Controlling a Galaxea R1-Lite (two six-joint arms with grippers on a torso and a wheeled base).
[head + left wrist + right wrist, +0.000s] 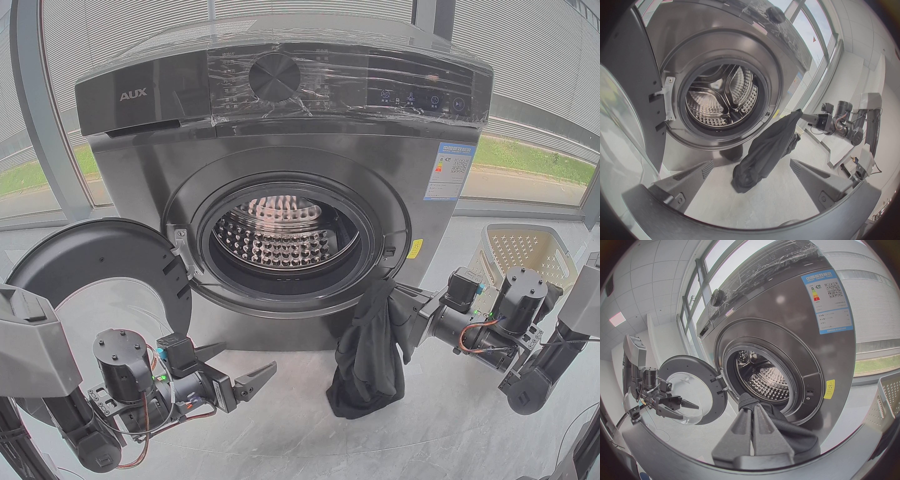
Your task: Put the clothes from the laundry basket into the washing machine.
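The grey washing machine (pixel 156 169) stands ahead with its round door (pixel 94 262) swung open to the left and its steel drum (pixel 281 237) bare inside. A black garment (pixel 369 356) hangs from my right gripper (pixel 392 299), which is shut on its top edge just below the right of the drum opening; the cloth's lower end hangs above the floor. The same garment (pixel 765 150) and my right gripper (pixel 750 410) pinching the cloth (pixel 787 433) show in the wrist views. My left gripper (pixel 240 365) is open, low at the left, with nothing between its fingers (pixel 815 181).
A cream laundry basket (pixel 525 250) stands to the right of the machine, beside my right arm. The open door (pixel 693 387) takes up the space left of the drum. Pale floor (pixel 300 431) lies in front of the machine.
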